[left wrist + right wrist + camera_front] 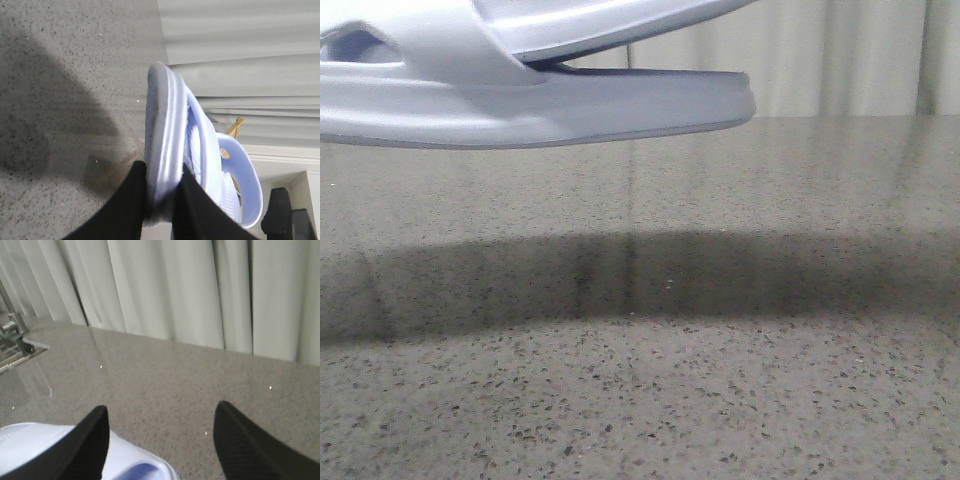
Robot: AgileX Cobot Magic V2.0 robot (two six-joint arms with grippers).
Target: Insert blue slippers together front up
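In left wrist view, left claw (pixel 162 192) clamps nested blue slippers (pixel 172 150); front view hides claw.

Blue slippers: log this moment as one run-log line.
blue slippers: nested together, held above table | left gripper: shut on sole edge | right gripper: open, empty | stage: pair lifted, not set down

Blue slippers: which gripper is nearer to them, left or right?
Left. The left gripper is clamped on the sole of one of the blue slippers; the right gripper is open beside one, not touching.
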